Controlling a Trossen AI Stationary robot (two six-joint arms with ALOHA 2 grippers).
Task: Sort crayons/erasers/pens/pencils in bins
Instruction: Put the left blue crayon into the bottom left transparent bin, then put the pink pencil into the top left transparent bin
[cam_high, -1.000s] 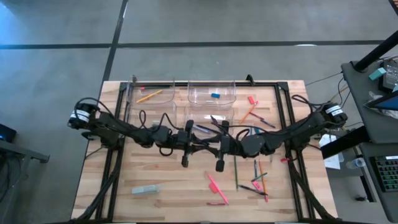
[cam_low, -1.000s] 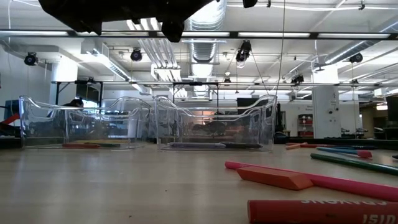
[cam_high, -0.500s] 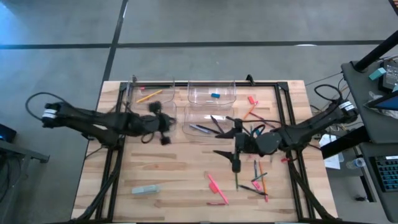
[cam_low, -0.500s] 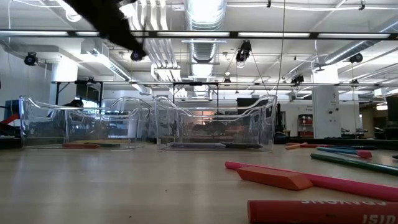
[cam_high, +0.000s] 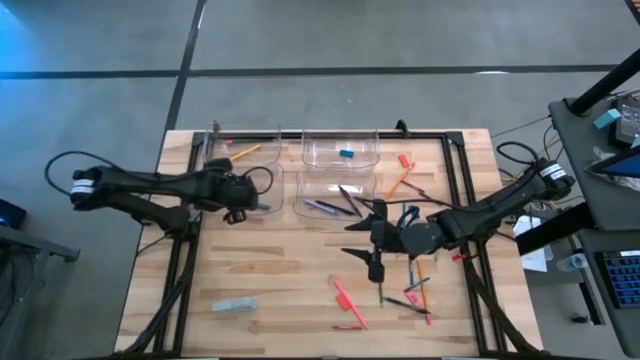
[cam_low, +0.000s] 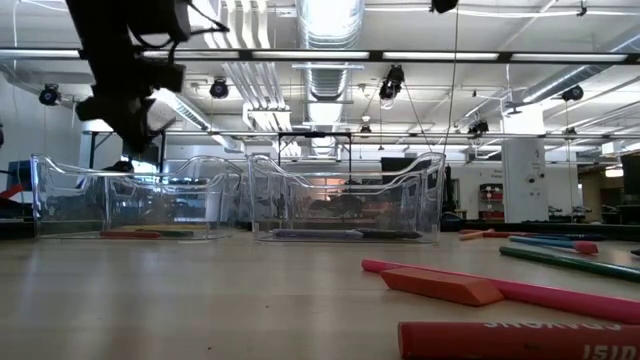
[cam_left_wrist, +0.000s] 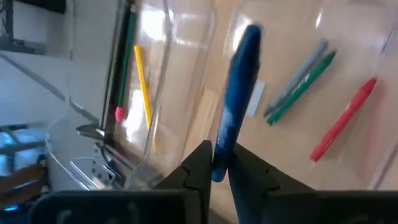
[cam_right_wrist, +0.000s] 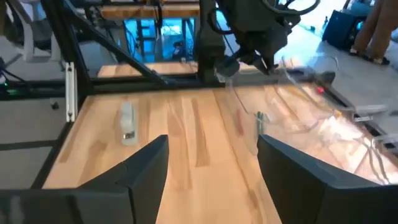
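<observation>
Bright, even light comes from ceiling strip lamps (cam_low: 330, 18) that burn out to white in the low view. Below them the near crayon (cam_low: 520, 340) is soft, out of focus. Glare streaks the clear bins (cam_left_wrist: 180, 68) in the left wrist view, which is motion-blurred. Shadows on the table (cam_high: 290, 290) are faint.

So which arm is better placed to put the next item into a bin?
Left. Its hand is shut on a blue stick above the near-left bin. The right hand is open and empty over bare table.
</observation>
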